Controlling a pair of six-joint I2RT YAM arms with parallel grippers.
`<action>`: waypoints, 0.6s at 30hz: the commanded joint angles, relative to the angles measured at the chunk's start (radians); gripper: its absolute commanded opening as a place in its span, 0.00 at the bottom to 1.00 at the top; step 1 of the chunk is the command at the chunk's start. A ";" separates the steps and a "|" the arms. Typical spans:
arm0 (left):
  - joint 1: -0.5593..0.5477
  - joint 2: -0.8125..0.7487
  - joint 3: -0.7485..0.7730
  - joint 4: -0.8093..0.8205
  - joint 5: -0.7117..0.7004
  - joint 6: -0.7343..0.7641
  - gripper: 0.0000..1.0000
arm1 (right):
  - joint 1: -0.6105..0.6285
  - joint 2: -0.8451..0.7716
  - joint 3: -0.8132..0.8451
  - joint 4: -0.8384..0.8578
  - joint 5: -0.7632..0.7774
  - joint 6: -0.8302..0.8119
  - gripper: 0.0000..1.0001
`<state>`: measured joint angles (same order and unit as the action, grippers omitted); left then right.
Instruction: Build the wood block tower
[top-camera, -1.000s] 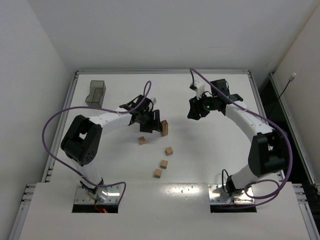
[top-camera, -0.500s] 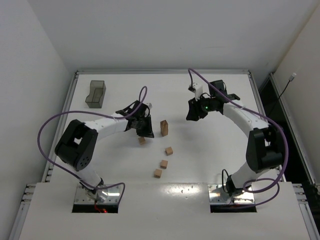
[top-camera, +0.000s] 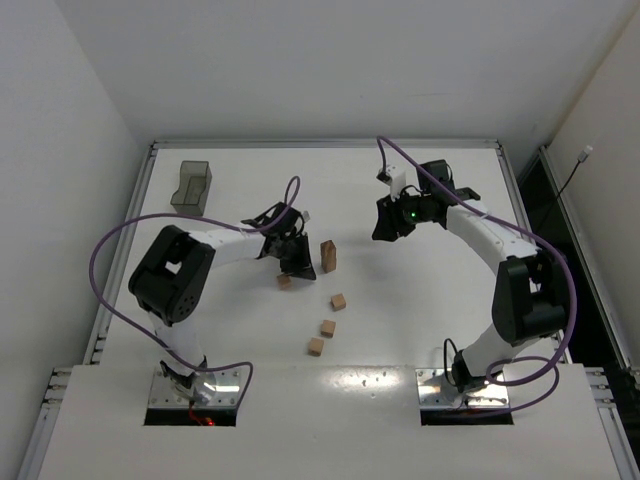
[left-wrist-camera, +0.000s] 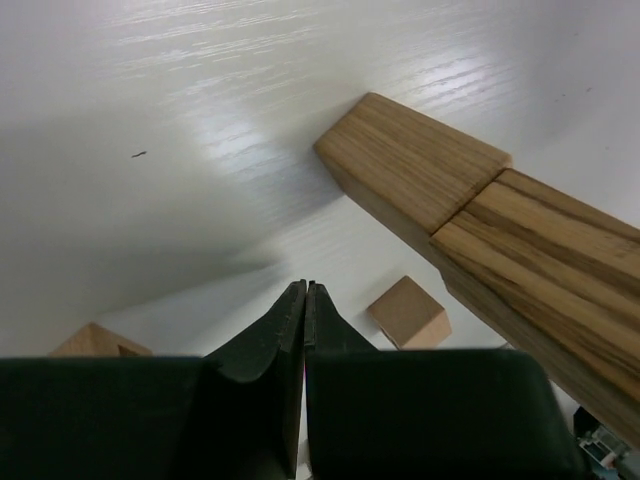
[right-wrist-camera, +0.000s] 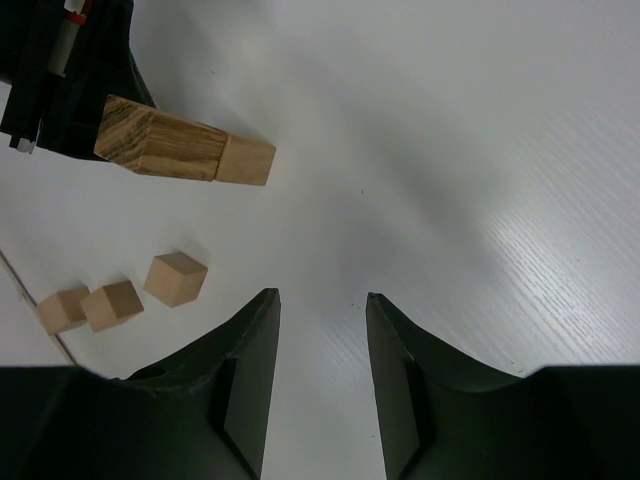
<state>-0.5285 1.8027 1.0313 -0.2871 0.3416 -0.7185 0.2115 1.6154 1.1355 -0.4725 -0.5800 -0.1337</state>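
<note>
Hanging low beside the tower (top-camera: 327, 256), left claw (left-wrist-camera: 305, 292) clenched empty; right claw (right-wrist-camera: 322, 300) parted.

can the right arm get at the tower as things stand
Probably yes. The right claw stands open, with only bare table between it and the tower. The shut left claw sits close by the tower on the other side, so it may crowd the approach.

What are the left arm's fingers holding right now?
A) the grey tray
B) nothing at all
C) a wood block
B: the left fingers are pressed tight together with nothing between them, and the tower stands apart from them.
</note>
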 joint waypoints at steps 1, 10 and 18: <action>0.019 0.009 -0.005 0.068 0.080 -0.024 0.00 | -0.003 -0.025 0.009 0.028 -0.026 0.014 0.36; 0.070 0.058 -0.014 0.135 0.145 -0.042 0.00 | -0.003 -0.025 0.009 0.028 -0.035 0.005 0.36; 0.070 0.080 -0.014 0.155 0.166 -0.042 0.00 | -0.003 -0.015 0.018 0.028 -0.026 0.005 0.36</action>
<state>-0.4648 1.8797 1.0229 -0.1688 0.4797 -0.7460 0.2115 1.6154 1.1355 -0.4721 -0.5850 -0.1329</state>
